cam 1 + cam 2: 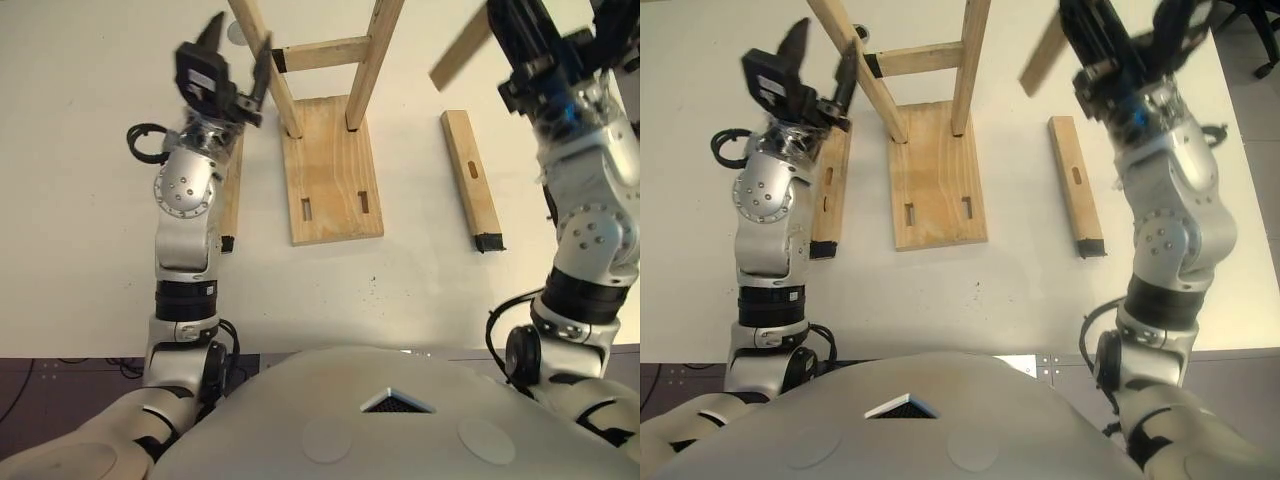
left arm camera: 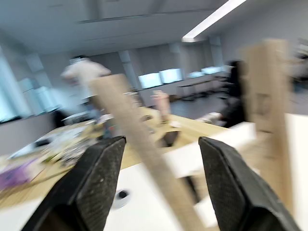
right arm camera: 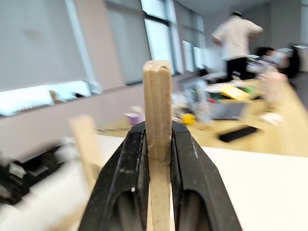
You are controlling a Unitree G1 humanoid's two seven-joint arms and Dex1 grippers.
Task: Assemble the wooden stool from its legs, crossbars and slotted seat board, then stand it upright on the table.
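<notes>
The slotted seat board lies flat on the white table. Two legs stand in it, joined by a crossbar. My left gripper is open beside the left standing leg. In the left wrist view that leg runs between the spread fingers. My right gripper is raised at the far right, shut on a wooden bar. The right wrist view shows this bar clamped upright. One loose leg lies right of the board. Another lies under my left arm.
Two empty slots show in the near end of the seat board. The white table has bare room to the left and along its front edge. A small round object lies behind the stool.
</notes>
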